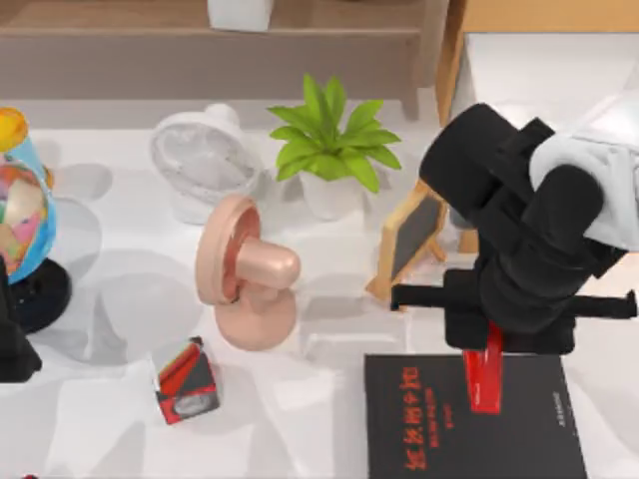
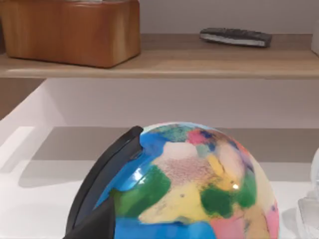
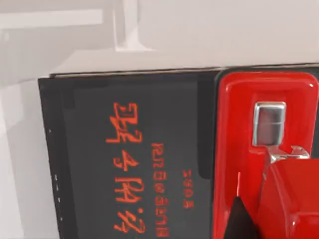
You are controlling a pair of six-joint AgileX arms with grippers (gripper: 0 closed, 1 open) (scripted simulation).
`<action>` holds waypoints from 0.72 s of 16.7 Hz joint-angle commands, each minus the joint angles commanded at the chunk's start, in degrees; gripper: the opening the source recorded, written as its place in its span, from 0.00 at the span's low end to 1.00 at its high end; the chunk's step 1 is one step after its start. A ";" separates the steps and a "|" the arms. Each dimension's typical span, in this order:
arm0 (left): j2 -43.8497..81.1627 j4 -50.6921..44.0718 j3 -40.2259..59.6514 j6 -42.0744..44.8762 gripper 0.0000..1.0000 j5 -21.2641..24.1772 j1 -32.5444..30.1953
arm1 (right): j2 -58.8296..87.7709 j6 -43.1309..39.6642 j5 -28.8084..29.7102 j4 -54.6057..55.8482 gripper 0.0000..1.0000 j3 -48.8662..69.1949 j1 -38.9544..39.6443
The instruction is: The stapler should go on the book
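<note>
The large black book (image 1: 419,429) with red characters lies flat at the front right of the table. In the right wrist view its cover (image 3: 124,149) lies just below. The narrow red stapler (image 1: 486,379) is over the book's middle, pointing toward the front edge. Up close, the stapler (image 3: 239,149) shows a red body and a metal plate. My right gripper (image 1: 489,339) reaches down from above and is shut on the stapler's rear end, with one dark fingertip (image 3: 244,221) against its side. I cannot tell whether the stapler touches the cover. My left arm (image 1: 15,344) is parked at the left edge.
A wood-framed chalkboard (image 1: 414,235) leans just behind the book. A pink fan (image 1: 245,269), a white fan (image 1: 200,160) and a potted plant (image 1: 329,140) stand mid-table. A globe (image 1: 20,200) is far left, and a red-and-black box (image 1: 187,381) sits front left.
</note>
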 joint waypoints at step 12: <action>0.00 0.00 0.00 0.00 1.00 0.00 0.00 | 0.66 0.85 0.27 2.53 0.00 -5.12 3.50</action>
